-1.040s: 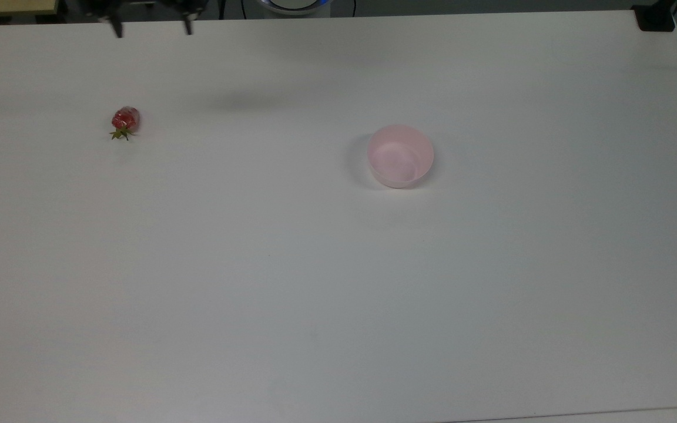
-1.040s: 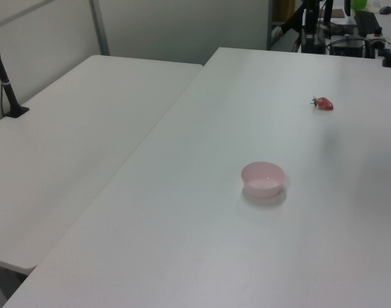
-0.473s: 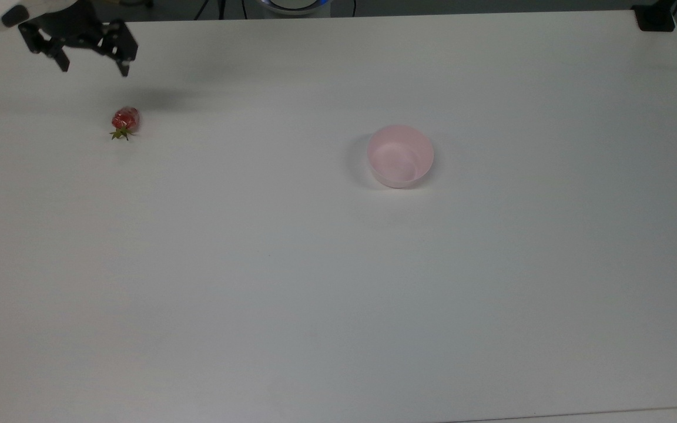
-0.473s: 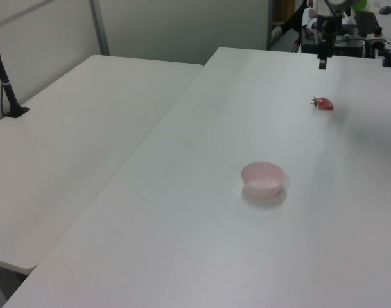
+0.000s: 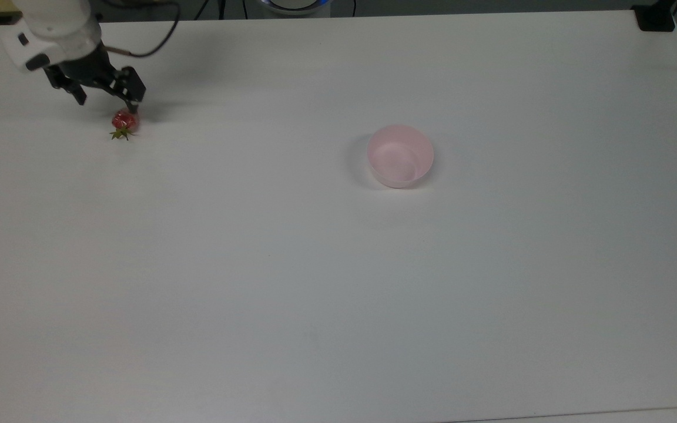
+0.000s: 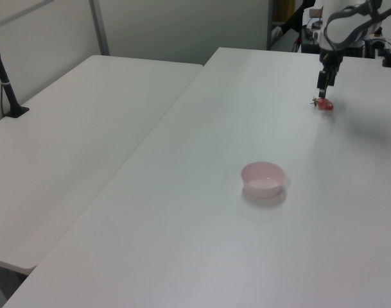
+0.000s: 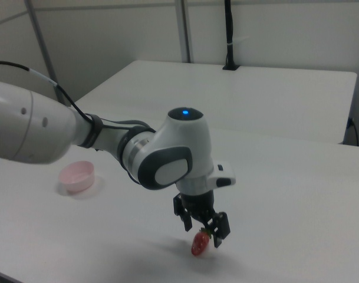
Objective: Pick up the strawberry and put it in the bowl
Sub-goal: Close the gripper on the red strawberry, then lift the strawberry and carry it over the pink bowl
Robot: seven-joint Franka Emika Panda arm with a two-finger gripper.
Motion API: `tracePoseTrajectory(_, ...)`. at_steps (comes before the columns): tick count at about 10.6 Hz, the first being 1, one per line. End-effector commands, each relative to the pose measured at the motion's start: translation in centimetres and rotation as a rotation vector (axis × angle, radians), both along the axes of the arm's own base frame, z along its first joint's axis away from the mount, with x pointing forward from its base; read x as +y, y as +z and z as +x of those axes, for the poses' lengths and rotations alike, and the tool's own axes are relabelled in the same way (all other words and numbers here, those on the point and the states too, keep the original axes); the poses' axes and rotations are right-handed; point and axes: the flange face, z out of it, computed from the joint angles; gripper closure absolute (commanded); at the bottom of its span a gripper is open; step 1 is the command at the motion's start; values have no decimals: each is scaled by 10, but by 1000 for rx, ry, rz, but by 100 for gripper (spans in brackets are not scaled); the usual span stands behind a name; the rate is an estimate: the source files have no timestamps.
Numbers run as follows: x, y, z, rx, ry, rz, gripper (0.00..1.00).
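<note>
- We find the strawberry (image 5: 124,122) lying on its side on the white table (image 5: 338,264), at the top view's far left and well apart from the bowl (image 5: 401,155); its green cap points toward the top view's bottom edge.
- Our gripper (image 5: 107,97) hangs just above it with the fingers spread wide and nothing between them. One fingertip sits at the berry's upper edge in the top view; we cannot tell whether it touches.
- In the right view the gripper (image 7: 204,227) straddles the space just over the strawberry (image 7: 200,243), fingers pointing down.
- Half a second ago the gripper stood higher and further toward the top view's upper left; it has come down and in toward the berry, which has not moved, nor has the bowl.
- The strawberry looks glossy red with pale specks, much smaller than the pale pink bowl (image 6: 263,178), which stands upright.
- In the left view the gripper (image 6: 322,88) is directly over the strawberry (image 6: 323,103).
</note>
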Motion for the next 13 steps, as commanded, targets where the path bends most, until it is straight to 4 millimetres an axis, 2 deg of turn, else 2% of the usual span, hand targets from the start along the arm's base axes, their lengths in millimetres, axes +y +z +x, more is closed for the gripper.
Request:
tracePoseTrajectory(1,3,-29,3,8,-126,21,1)
tracePoseTrajectory(2,3,-31,5,-4,-128,18,18)
tracePoseTrajectory(3,3,-32,5,-3,-136,19,32)
tracePoseTrajectory(4,7,-30,8,-9,-161,21,49)
tracePoseTrajectory(5,12,-25,12,-17,-179,18,62)
tracePoseTrajectory(6,28,-22,20,-22,-154,22,69)
tracePoseTrajectory(7,39,-5,32,-42,-131,21,71)
tracePoseTrajectory(8,64,25,42,-30,-86,32,71)
tracePoseTrajectory(9,105,58,56,-6,-36,47,71)
tracePoseTrajectory(10,146,83,67,20,-27,58,70)
tracePoseTrajectory(11,205,98,77,37,-4,66,70)
tracePoseTrajectory(13,312,104,80,59,7,72,68)
